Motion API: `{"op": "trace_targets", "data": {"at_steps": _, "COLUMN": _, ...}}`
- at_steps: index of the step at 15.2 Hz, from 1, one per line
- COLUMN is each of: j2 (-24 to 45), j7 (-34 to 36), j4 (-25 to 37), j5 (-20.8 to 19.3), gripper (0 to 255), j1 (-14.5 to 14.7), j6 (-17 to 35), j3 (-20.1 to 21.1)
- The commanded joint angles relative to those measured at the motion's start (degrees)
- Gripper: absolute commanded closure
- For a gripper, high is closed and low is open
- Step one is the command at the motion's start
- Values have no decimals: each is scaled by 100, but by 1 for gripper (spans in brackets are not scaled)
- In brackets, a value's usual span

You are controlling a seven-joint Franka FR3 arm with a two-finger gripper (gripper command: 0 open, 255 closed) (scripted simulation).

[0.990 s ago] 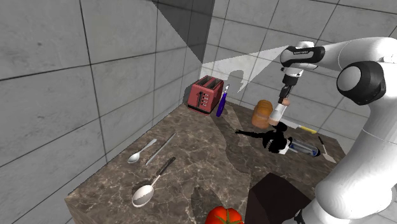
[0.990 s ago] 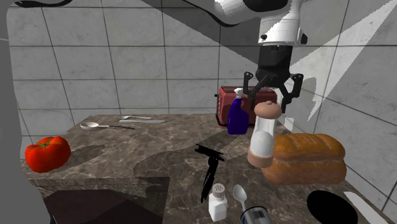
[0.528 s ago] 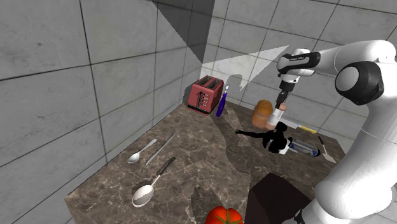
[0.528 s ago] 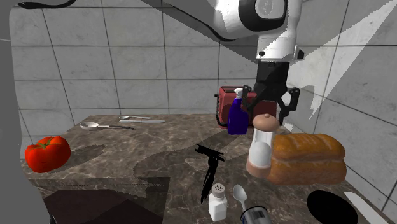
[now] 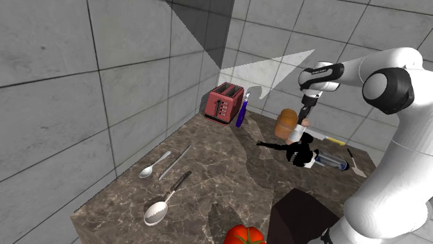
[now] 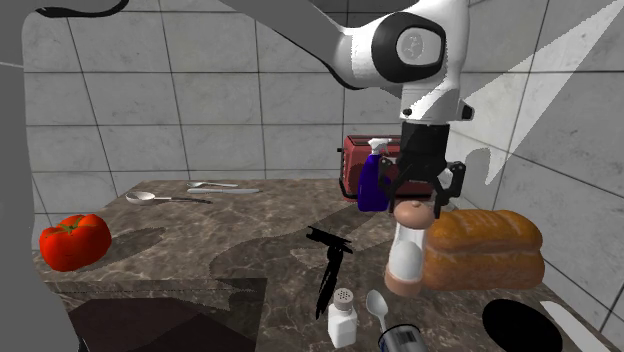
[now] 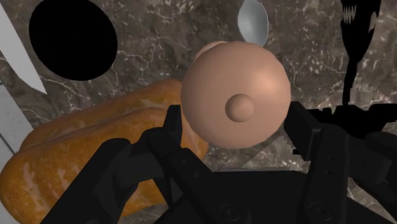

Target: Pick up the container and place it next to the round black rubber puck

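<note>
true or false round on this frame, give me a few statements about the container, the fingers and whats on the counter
1. The container hangs tilted from the gripper, right beside the bread loaf. True.
2. The fingers are shut on the container's cap. True: they are closed on either side of the cap.
3. The black puck lies flat on the counter, on the loaf's side of the container. True.
4. The tomato sits right against the toaster. False: the tomato is far off at the second exterior view's left, while the toaster stands by the back wall.
</note>
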Motion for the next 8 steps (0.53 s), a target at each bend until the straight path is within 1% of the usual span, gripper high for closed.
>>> {"op": "trace_targets", "data": {"at_steps": 1, "j2": 48, "j7": -7, "j4": -92, "j5": 19, "gripper": 255, "j1": -5, "j6": 141, "j3": 5}}
{"op": "trace_targets", "data": {"at_steps": 8, "j2": 65, "j7": -9, "j4": -122, "j5": 26, "gripper": 255, "j1": -7, "j6": 187, "j3": 7}}
